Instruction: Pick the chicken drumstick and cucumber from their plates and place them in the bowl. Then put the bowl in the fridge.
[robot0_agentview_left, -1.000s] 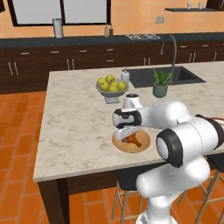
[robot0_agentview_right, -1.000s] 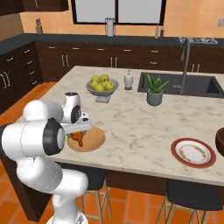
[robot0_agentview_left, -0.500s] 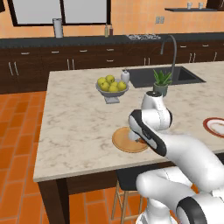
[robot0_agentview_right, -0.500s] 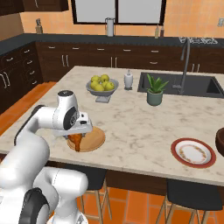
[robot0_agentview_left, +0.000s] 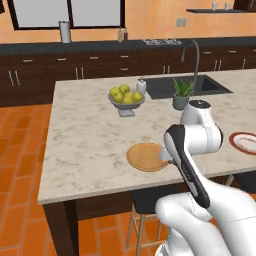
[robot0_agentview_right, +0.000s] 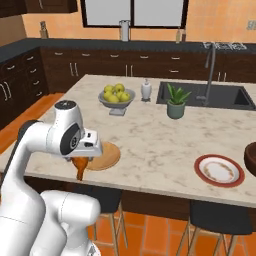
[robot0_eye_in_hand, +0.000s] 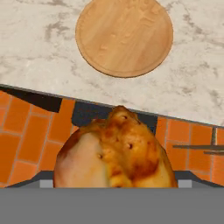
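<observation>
Currently, your gripper (robot0_agentview_right: 81, 159) is clamping the chicken drumstick (robot0_agentview_right: 80, 165), hanging just past the counter's (robot0_agentview_right: 150, 145) near edge. The wooden plate (robot0_agentview_right: 104, 155) is sitting bare at that edge.

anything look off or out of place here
Only one thing: the white plate with the red rim holds no cucumber. Otherwise nothing is spilled or askew; the gripper holds the chicken drumstick past the counter edge, off the wooden plate.

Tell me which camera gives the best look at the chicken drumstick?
The hand view: the chicken drumstick sits close up, glossy and browned, past the counter's near edge. The right base view shows it small, hanging under the gripper beside the counter edge. In the left base view the arm hides it.
</observation>
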